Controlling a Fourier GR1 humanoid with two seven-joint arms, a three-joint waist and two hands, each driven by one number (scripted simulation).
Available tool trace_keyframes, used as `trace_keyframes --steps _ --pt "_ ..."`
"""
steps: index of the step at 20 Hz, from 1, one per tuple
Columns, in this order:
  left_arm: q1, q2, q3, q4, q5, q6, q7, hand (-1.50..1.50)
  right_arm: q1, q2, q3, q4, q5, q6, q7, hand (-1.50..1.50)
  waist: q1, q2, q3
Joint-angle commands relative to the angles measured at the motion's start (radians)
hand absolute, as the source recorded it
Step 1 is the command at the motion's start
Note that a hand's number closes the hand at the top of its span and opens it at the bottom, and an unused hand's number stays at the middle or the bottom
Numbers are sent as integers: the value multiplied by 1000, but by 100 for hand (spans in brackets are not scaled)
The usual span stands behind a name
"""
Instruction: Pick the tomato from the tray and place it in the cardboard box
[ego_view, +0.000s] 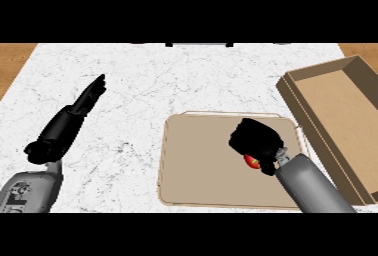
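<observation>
**Right hand over tomato on tray**

Right black hand (255, 137) sits on the flat beige tray (199, 165), fingers curled round the small red tomato (252, 161), mostly hidden. Open brown cardboard box (336, 120) just beside the tray. Left black hand (90, 95) straight-fingered above white marble desk (148, 80).

Light is even and bright across the white marble counter top (148, 90), with no glare. The beige flat square tray (199, 165) shows only a thin dark edge line. The open brown cardboard box (336, 120) at the frame's right has slightly darker inner walls.
</observation>
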Motion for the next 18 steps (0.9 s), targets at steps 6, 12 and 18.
trace_keyframes --steps 6,12,18 --pt "-12 -14 -4 0 -13 2 7 0 -66 174 -308 82 -112 -4 301 150 5 15 10" --pt "-17 -25 -22 -13 -16 -6 -1 0 -264 278 -486 215 -109 -149 636 150 41 19 9" --pt "21 -11 8 7 -23 -8 -31 0 -423 259 -466 173 -33 -140 722 150 7 7 8"
